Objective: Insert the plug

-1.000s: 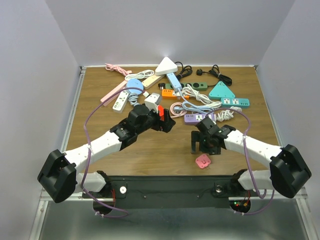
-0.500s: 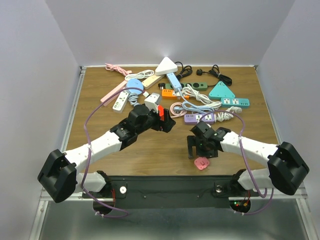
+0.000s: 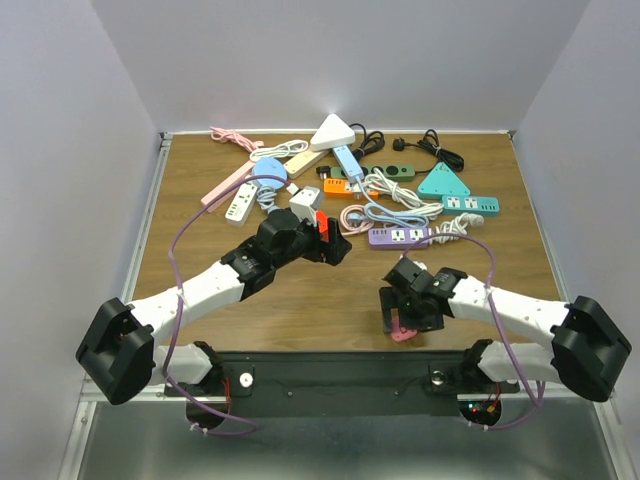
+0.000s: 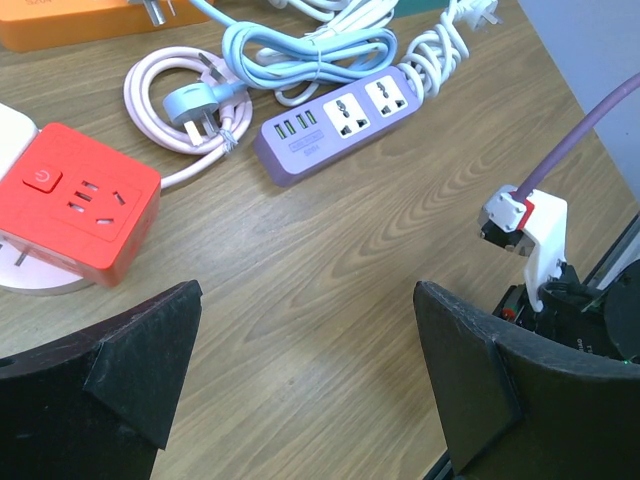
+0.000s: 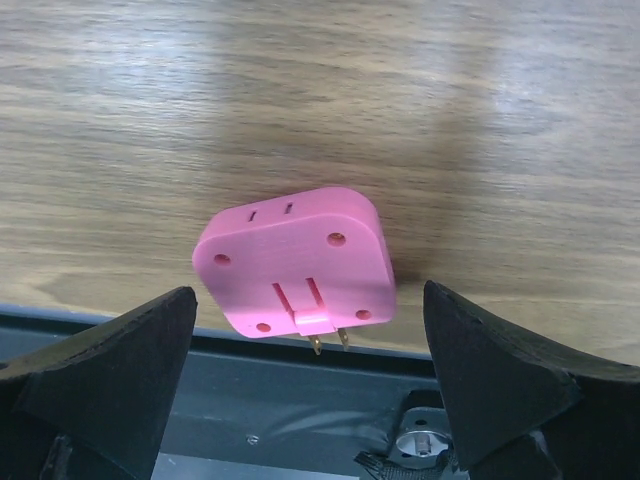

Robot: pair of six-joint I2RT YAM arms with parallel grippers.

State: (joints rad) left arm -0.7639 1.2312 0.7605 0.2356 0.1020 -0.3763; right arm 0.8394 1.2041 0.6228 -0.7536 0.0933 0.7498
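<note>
A pink plug (image 5: 295,262) lies flat at the table's near edge, its back up and two brass prongs (image 5: 330,342) sticking out over the edge. My right gripper (image 5: 308,300) hangs open straight above it, one finger on each side, touching nothing. From the top view my right gripper (image 3: 400,310) covers most of the pink plug (image 3: 403,334). My left gripper (image 3: 335,246) is open and empty over bare wood (image 4: 307,295), just right of a red cube socket (image 4: 80,210). A purple power strip (image 4: 340,125) lies beyond it.
Several power strips, sockets and coiled cables crowd the back half of the table (image 3: 200,250), among them a white triangular one (image 3: 334,131) and a teal one (image 3: 444,181). The black metal front rail (image 5: 300,410) runs just below the pink plug.
My right gripper has moved toward the near edge and now stands over the pink plug, hiding most of it from above. The left arm has not moved.
</note>
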